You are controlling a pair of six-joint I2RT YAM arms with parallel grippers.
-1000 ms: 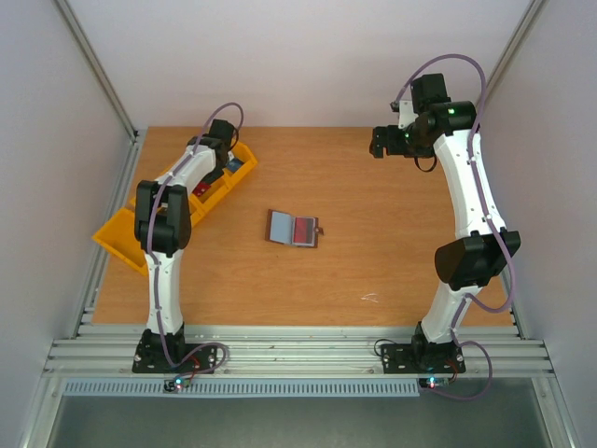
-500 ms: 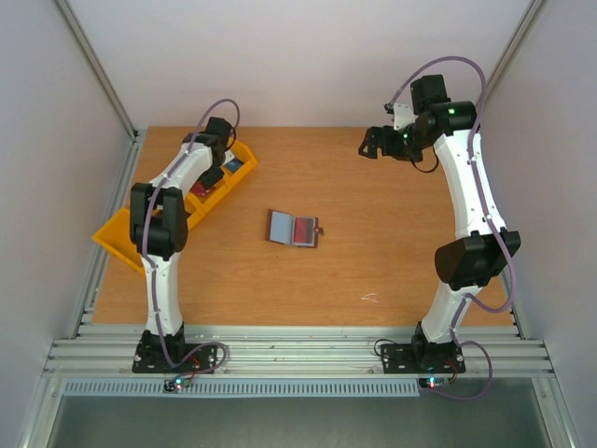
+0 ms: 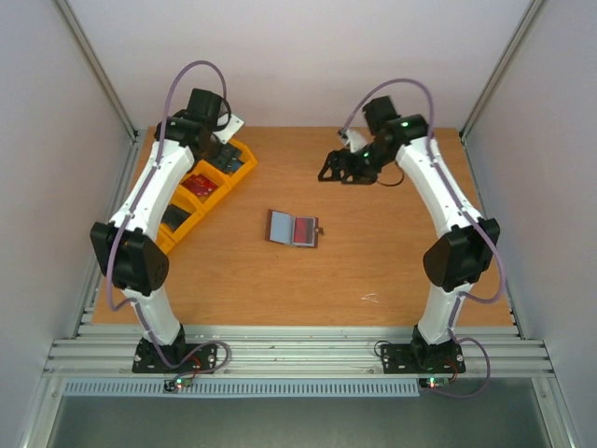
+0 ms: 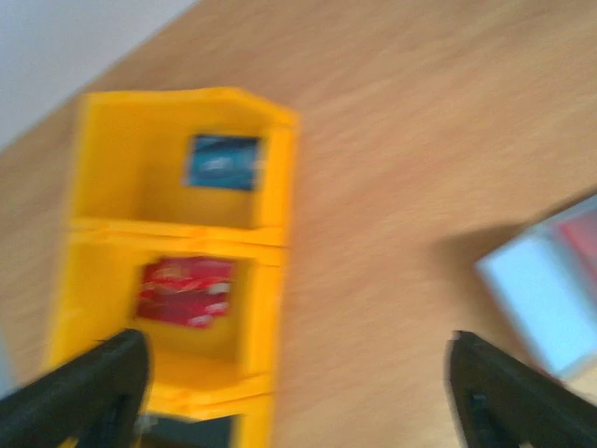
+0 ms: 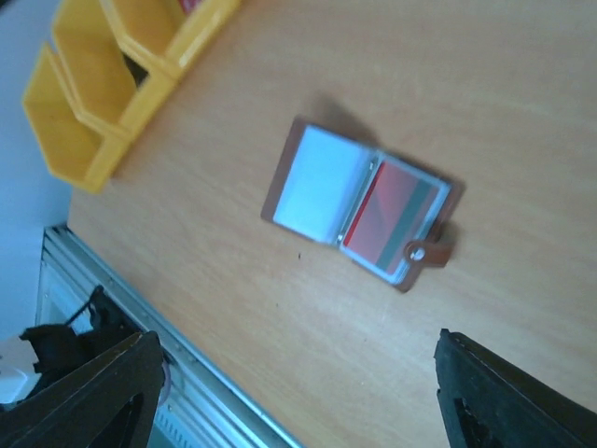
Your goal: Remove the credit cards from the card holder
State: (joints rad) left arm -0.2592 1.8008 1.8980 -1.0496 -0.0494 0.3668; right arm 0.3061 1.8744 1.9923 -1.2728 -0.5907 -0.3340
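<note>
Brown outside and grey-blue inside, the card holder [image 3: 293, 229] lies open and flat in the middle of the tabletop [image 3: 392, 271], and no gripper touches it. One red card [image 5: 390, 217] sits in its right pocket; the left pocket looks empty.

The left gripper [image 4: 297, 343] was almost closed and low over the bins [image 4: 266, 308] a second ago. Now its jaws stand wide apart, it holds nothing, and it has risen above them. I judge that it has just dropped a card there. The right gripper [image 5: 297, 341], jaws apart and empty, has swung from the far right toward the holder, probably for the next card.

I count one holder and at least four cards: the red one in the holder, at least two more red cards [image 4: 184, 291] in one bin compartment, and a blue card [image 4: 221, 161] in the compartment beside it. A third compartment holds something dark that I cannot identify.
</note>
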